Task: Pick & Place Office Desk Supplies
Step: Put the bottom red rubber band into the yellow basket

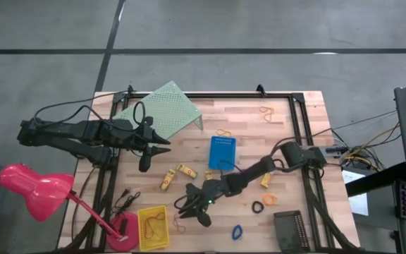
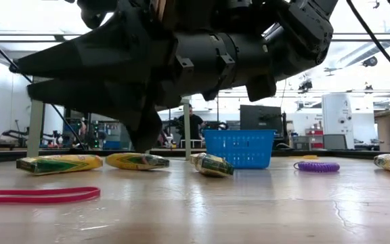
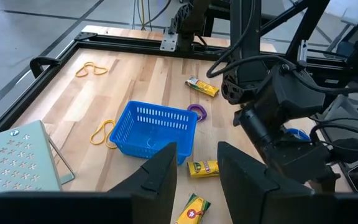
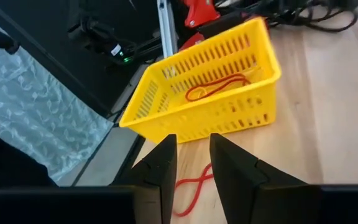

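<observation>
Right claw hovers by the yellow bin, band loose on the desk

Low in the high view, the right claw (image 1: 189, 206) sits beside the yellow bin (image 1: 154, 227), fingers slightly spread and holding nothing; a red rubber band (image 4: 194, 186) lies on the desk (image 1: 245, 120) just below it, another (image 4: 216, 85) already inside the bin, so sorting bands there looks the aim. The left claw (image 1: 162, 141) waits at centre left, parted, empty. Yellow pieces (image 1: 185, 170) lie mid-frame.

The wooden counter (image 1: 245, 120) carries three bins — yellow (image 1: 153, 227), blue (image 1: 222, 152), black (image 1: 288, 229) — a green perforated riser (image 1: 166, 109), scattered yellow-gold pieces (image 1: 186, 170), rubber bands (image 1: 266, 111) and small rings (image 1: 237, 231).
</observation>
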You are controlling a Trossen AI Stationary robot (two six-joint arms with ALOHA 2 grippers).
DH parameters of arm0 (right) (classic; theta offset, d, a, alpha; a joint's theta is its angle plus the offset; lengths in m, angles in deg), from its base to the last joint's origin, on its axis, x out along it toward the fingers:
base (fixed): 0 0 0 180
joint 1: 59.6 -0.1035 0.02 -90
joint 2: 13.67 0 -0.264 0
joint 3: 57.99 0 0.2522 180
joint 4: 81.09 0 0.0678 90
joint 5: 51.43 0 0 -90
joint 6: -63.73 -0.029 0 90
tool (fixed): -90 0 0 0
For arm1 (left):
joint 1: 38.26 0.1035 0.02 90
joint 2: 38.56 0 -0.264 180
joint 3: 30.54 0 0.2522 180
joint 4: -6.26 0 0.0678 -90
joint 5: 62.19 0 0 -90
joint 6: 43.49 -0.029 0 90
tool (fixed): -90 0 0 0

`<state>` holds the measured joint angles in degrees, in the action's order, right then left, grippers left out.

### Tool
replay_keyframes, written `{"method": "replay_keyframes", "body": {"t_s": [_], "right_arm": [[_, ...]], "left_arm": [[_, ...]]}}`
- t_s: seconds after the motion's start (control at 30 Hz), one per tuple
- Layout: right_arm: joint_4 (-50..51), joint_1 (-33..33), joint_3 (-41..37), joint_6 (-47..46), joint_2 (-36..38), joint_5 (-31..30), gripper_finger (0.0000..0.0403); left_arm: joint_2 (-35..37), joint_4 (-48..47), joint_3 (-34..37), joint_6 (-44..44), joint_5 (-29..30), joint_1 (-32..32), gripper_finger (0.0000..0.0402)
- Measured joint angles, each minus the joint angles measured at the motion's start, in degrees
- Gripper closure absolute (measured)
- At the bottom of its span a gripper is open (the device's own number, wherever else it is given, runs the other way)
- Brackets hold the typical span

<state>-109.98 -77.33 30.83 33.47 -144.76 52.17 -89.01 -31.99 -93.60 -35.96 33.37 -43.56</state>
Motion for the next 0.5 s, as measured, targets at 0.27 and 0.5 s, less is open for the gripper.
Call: {"method": "replay_keyframes", "body": {"t_s": [0.27,0.5], "right_arm": [[0.2,2.2,-6.4,3.9,7.7,0.0,0.0291],[0.6,4.6,-18.8,8.7,19.5,-0.3,0.0291]], "left_arm": [[0.0,0.0,0.0,0.0,0.0,0.0,0.0282],[0.0,-0.2,0.0,0.0,0.0,0.0,0.0282]]}}
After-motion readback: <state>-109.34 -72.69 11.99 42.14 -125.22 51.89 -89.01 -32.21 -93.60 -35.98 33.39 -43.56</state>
